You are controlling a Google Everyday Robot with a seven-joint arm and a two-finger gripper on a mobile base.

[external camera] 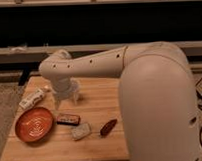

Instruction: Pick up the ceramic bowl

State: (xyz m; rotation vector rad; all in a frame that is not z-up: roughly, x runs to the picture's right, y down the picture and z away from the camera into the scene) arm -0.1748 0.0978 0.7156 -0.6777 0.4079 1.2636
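Ceramic bowl (34, 124): I am seeing it lying on the wooden table (99, 142).
Gripper (65, 99): hanging just beyond the bowl's far rim.
Grip: part open, holding nothing.

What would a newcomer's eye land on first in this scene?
The bulky white robot arm fills the right side, reaching left over the wooden table. Its gripper hangs above the table's left half, with the orange-red ceramic bowl nearer the front left corner.
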